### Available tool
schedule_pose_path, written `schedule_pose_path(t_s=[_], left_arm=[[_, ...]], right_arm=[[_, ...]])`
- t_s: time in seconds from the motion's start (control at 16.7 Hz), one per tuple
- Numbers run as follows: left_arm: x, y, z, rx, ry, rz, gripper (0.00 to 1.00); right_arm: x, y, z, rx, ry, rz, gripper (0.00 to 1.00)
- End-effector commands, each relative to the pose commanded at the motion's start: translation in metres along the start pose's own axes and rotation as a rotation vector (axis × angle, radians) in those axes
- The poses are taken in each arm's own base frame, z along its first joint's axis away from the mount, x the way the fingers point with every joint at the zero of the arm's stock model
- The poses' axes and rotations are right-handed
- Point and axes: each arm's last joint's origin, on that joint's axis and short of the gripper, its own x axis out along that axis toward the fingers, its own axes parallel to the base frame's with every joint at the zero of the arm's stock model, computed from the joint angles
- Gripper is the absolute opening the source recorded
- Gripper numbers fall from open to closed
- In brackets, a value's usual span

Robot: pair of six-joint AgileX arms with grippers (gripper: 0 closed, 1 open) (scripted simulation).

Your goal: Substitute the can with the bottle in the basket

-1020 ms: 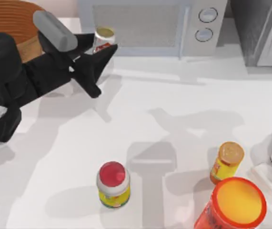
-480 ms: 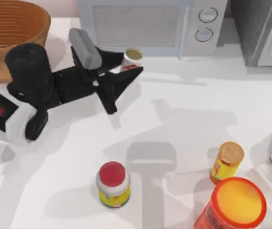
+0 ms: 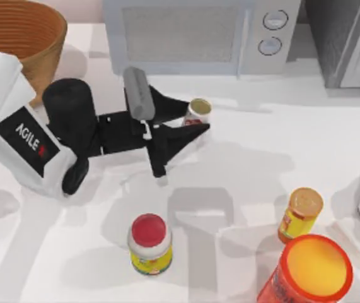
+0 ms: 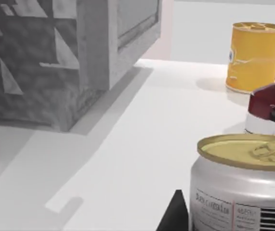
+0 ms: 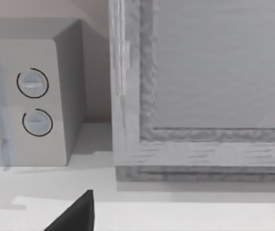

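Nearest the microwave's [image 3: 192, 35] front, the left gripper [image 3: 189, 125] pinches the can [image 3: 197, 112] between its fingers, well apart from the basket [image 3: 22, 31]. I judge the can light, rigid and slick-walled; mid-body is the place to grip. Beyond, toward the table's near edge, stands the red-capped bottle [image 3: 149, 243].

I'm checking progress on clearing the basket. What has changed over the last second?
The left pincer, shut on the can, has carried it rightward and toward the table's near side, away from the basket, across the front of the microwave. The red-capped bottle and yellow bottle stayed put.
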Motion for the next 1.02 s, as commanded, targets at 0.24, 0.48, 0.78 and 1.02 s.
schedule_pose_path(t_s=[0.24,0.48,0.78,1.02], left_arm=[[0.013,0.003,-0.03,-0.001,0.0,-0.111,0.0],[0.022,0.006,-0.05,0.009,-0.005,-0.2,0.0],[0.024,0.007,-0.053,0.014,-0.008,-0.221,0.0],[0.024,0.007,-0.053,0.014,-0.008,-0.221,0.0]], right_arm=[[0.0,0.0,0.0,0.0,0.0,0.0,1.0],[0.0,0.0,0.0,0.0,0.0,0.0,1.0],[0.0,0.0,0.0,0.0,0.0,0.0,1.0],[0.0,0.0,0.0,0.0,0.0,0.0,1.0]])
